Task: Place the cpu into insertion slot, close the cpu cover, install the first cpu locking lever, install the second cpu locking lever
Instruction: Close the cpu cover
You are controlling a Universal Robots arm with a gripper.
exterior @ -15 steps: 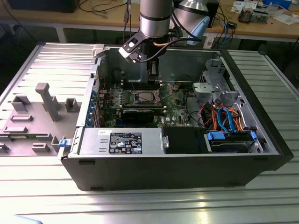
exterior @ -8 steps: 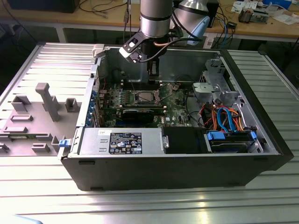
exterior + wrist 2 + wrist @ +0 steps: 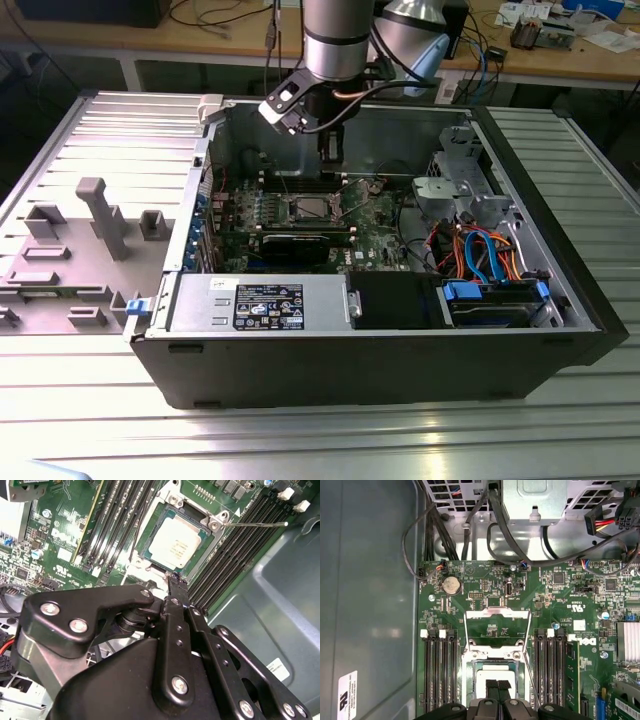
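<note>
cpu (image 3: 175, 547) seated in slot (image 3: 194, 514), cover (image 3: 496, 611) flipped open leaving it exposed; gripper (image 3: 497, 684) jaws together just over cpu's edge, probably as one poking tip.

In the first wrist view the gripper (image 3: 498, 684) hides part of the cpu (image 3: 495, 671), and the edge crops the insertion slot (image 3: 475, 680)
</note>
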